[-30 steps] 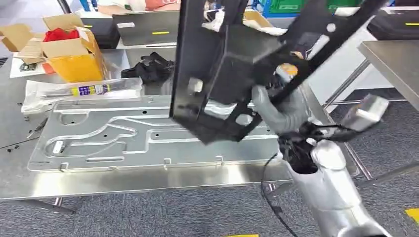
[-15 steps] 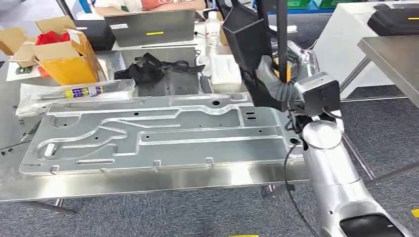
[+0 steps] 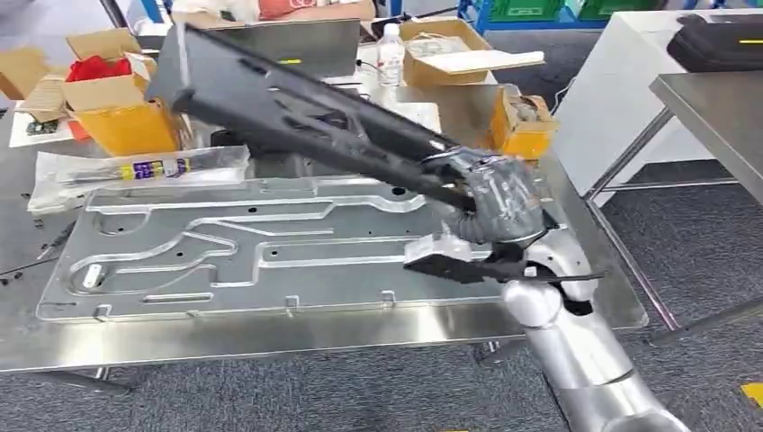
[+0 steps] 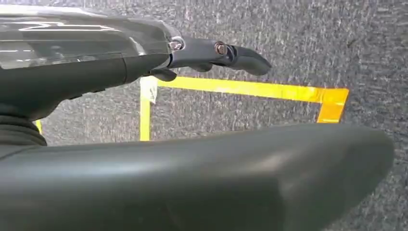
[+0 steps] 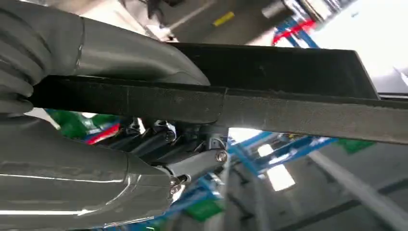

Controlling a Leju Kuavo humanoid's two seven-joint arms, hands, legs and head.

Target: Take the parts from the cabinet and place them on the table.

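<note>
So the right robot hand (image 3: 490, 200) has a firm grip on one end of the long black part (image 3: 297, 112), which sticks out toward 10 o'clock, tilted up over the grey plate (image 3: 270, 243) on the tabletop (image 3: 270, 335). Boxes (image 3: 126, 99) crowd the far end at 11, so I'd guess it needs to come down flat along the plate. The left robot hand (image 4: 216, 50) hangs empty and loose over the floor.
</note>
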